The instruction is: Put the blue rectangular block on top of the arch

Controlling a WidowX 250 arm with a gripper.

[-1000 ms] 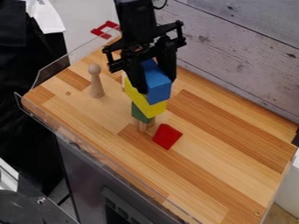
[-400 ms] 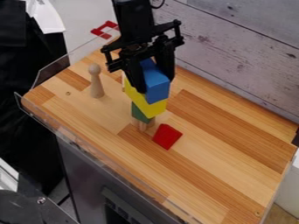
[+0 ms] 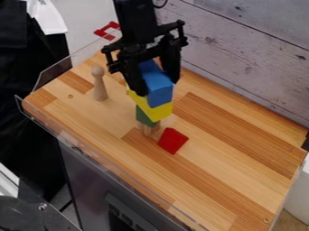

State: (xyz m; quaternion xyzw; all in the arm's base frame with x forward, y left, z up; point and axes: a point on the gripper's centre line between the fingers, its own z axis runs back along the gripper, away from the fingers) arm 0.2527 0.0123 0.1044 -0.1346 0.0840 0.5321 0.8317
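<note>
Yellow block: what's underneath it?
Below the near end of the yellow block, a green block shows, with bare-wood pieces lower down. Can't tell what supports the far end; it's covered from this angle.

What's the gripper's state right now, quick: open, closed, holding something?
Gripper: opening around the blue rectangular block, a finger on either side of it.

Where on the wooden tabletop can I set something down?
Bare wood spreads from the small red block right toward the whitish plank wall, and down to the near edge. It's crowded at the black gripper, blue rectangular block and yellow block beneath.
</note>
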